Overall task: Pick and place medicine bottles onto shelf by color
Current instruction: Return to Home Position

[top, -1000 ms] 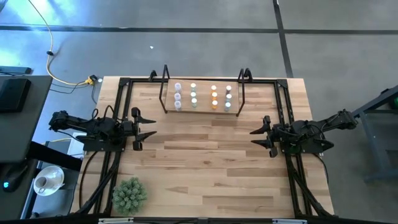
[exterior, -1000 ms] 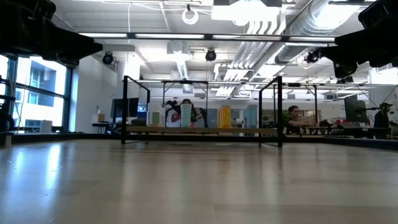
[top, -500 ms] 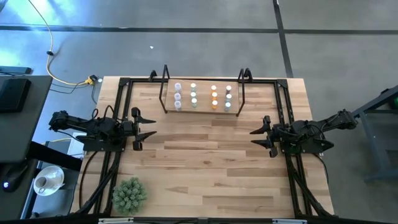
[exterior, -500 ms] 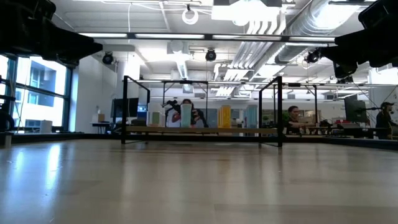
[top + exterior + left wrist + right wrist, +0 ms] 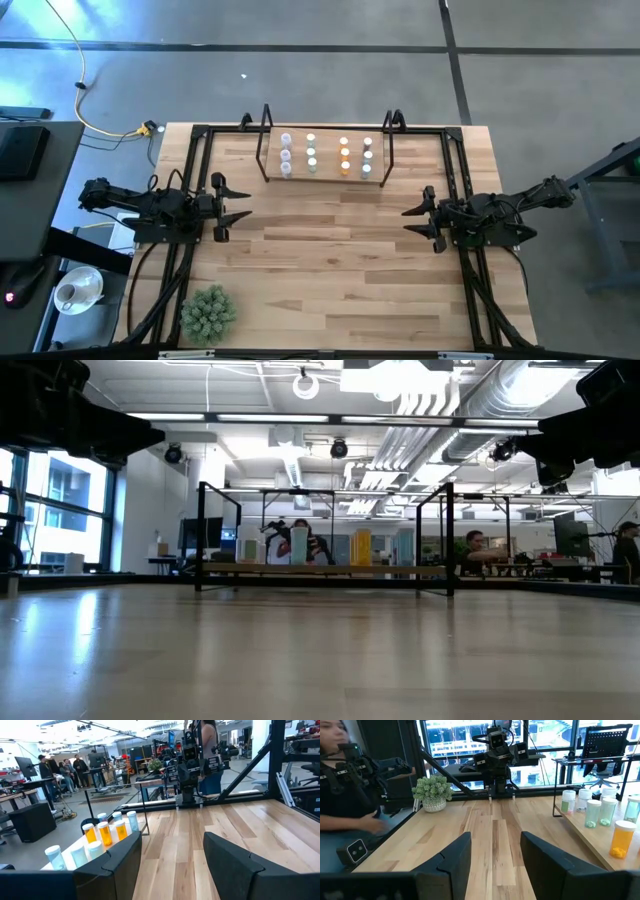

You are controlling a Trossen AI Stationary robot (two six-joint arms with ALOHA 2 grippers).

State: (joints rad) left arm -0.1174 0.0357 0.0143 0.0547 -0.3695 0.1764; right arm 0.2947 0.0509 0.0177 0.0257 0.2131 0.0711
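Open-plan workshop, ducts overhead, desks & glass in the bkgd. Up front is a big light-wood plank tabletop inside a black tube frame. Centred near the far edge sits the low light-wood shelf w/ thin black metal uprights at both ends. The small white-capped medicine bottles stand upright on it in four short lines running front to back. The whitish/purple line is nearest the left arm's side, then teal, then orange, then a bluish line nearest the right arm's side.

The left gripper is held above the table by its left edge, pointing inward. Its fingers are about half open w/ nothing between them. The right gripper mirrors it by the right edge, also released & unloaded. Both are well apart from the shelf & from each other.

A green spiky plant ball in a white pot sits near the front left corner. In the right wrist view a person in a dark top is just off the table beside the plant. More people stand far off in the left wrist view.
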